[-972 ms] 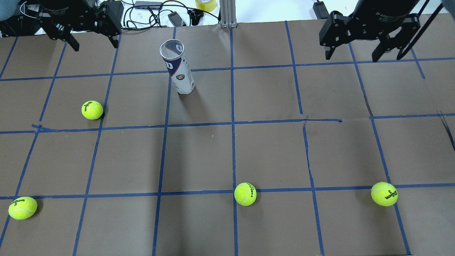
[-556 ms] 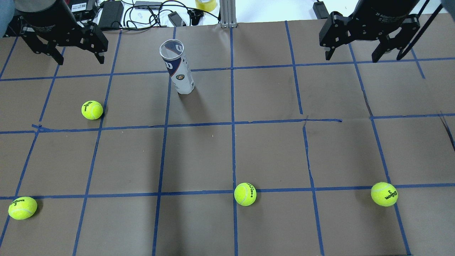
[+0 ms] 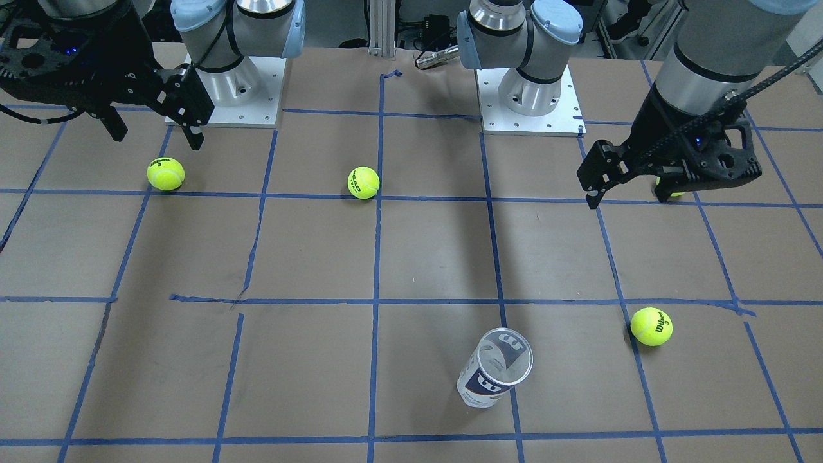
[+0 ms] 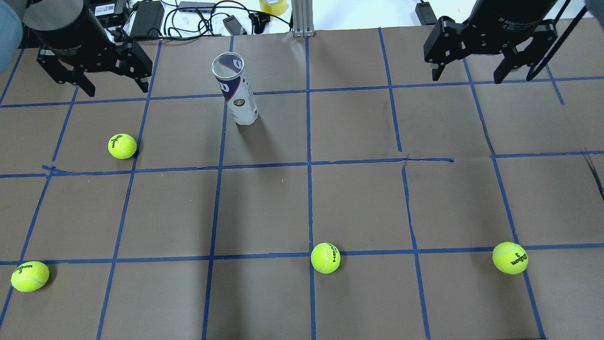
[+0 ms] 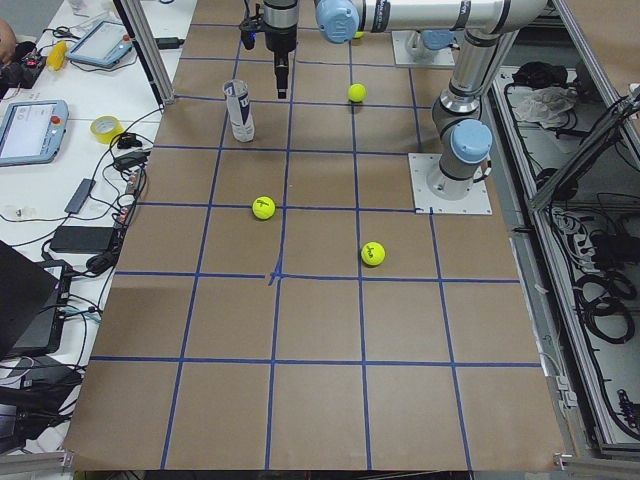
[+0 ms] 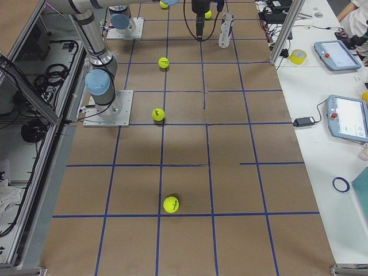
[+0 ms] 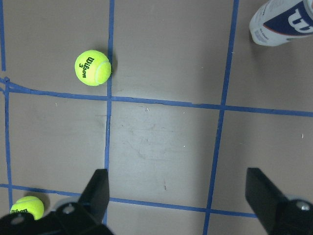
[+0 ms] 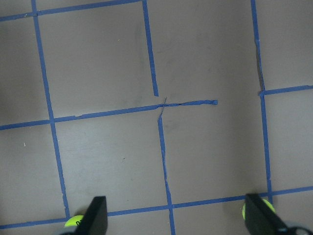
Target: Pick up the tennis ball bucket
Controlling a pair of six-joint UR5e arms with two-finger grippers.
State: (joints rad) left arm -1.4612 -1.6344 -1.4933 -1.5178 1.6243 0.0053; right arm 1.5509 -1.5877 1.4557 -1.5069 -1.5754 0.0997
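Note:
The tennis ball bucket (image 4: 234, 89) is a clear tube with a white and navy label and a silvery rim. It stands upright and empty on the brown paper at the table's far side, left of centre. It also shows in the front view (image 3: 495, 376) and at the top right of the left wrist view (image 7: 283, 19). My left gripper (image 4: 114, 87) is open and empty, hovering to the left of the bucket and well apart from it. My right gripper (image 4: 466, 77) is open and empty at the far right.
Several yellow-green tennis balls lie on the table: one near the left gripper (image 4: 122, 146), one at the near left (image 4: 29, 276), one at the near centre (image 4: 325, 258) and one at the near right (image 4: 510, 258). Cables and devices (image 4: 198, 14) lie beyond the far edge.
My left gripper has moved in a little from the far edge towards the near side, still open. The right arm and the bucket have not moved.

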